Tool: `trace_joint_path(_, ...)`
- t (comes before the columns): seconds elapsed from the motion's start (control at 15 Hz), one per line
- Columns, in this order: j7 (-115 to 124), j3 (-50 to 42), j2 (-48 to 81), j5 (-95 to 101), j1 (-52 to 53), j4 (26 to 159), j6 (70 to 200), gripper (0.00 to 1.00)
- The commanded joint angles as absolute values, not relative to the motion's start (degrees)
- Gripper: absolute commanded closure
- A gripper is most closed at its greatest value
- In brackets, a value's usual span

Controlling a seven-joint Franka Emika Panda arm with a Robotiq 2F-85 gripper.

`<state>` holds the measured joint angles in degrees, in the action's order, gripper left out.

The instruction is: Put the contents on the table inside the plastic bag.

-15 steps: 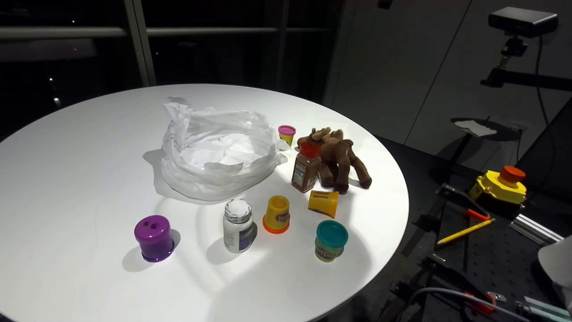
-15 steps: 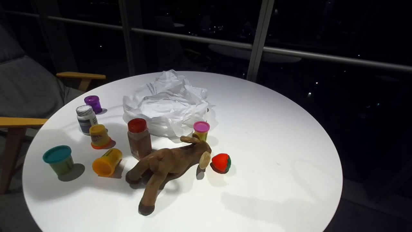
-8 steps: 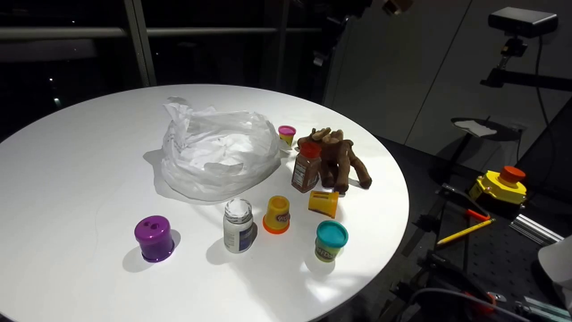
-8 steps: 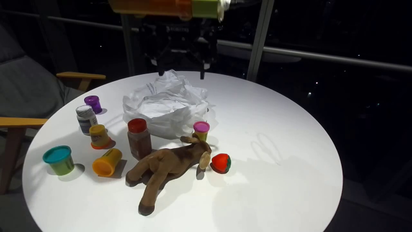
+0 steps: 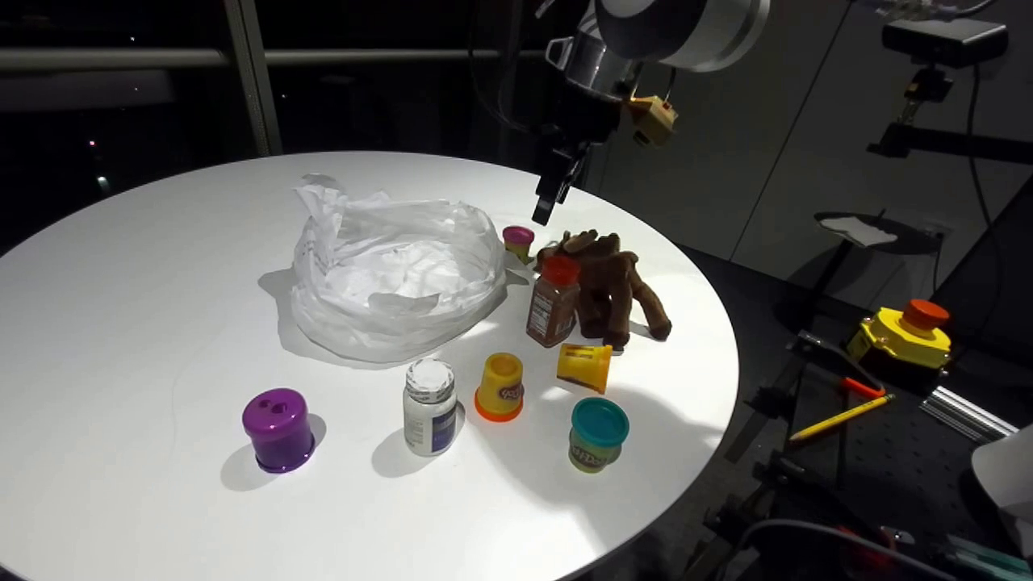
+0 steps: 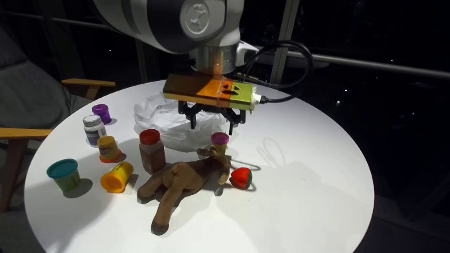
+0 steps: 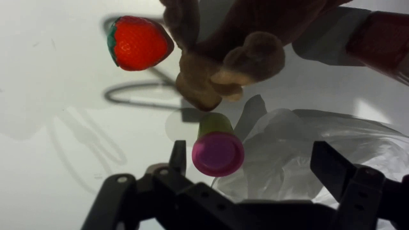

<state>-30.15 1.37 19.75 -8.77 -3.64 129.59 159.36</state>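
Though it's blurry, the teal tub [image 5: 598, 434] reads "Doh".

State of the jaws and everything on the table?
Jaws: open, holding nothing
Plastic bag: mouth open
Pink-lidded tub: upright, closed
Teal-lidded tub: upright, closed
Orange-lidded yellow tub: upside down, lid on
Other yellow tub: on its side, lid unclear
Purple container: standing
White bottle: upright, capped
Red-capped jar: upright, closed
Plush animal: lying down
Strawberry: on its side
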Motion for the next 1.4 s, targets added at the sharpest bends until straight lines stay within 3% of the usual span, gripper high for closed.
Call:
trace_joint_path(0.0,-28.8,3.6,26.8,-5.8,-6.3,123.6,160.3,0.00)
trace_joint_path(0.53,-23.5,2.1,36.8,3.4,-4.7,114.2,159.5,0.00)
trace_joint_path(0.6,-22.9,2.1,37.3,4.0,-4.8,113.4,159.3,0.25)
trace_joint_path(0.67,-22.6,2.2,37.4,4.6,-4.8,113.0,159.1,0.27)
trace_joint_path(1.07,-20.0,1.0,32.7,7.3,-3.5,115.8,158.6,0.78)
trace_joint_path(1.13,-19.1,0.6,30.9,8.0,-3.0,116.6,157.8,0.84)
trace_joint_path(1.33,-14.4,-0.3,25.0,9.1,0.0,118.3,153.4,0.84)
